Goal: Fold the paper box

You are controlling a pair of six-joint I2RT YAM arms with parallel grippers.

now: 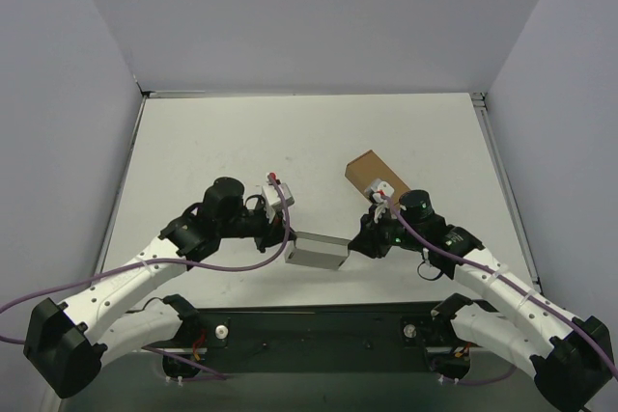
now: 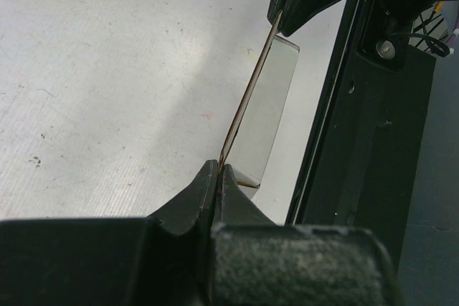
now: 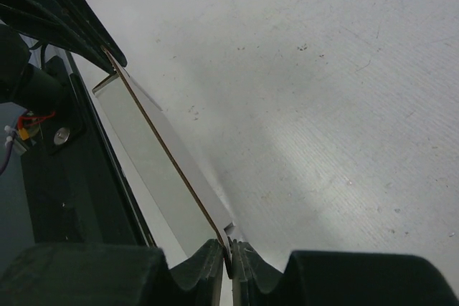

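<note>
The paper box (image 1: 319,254) is a thin grey-white card with a brown cut edge, creased lengthwise. It is held edge-up between the arms near the table's (image 1: 241,142) near edge. The left gripper (image 2: 219,168) and right gripper (image 3: 229,250) each pinch one end, the left jaws closed tight on the card.

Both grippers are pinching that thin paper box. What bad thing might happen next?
The left gripper and right gripper each pinch just a thin edge of the paper box, so pulling apart might tear it or let it slip. It is also near the table front edge, so a drop might land it on the black base.
</note>
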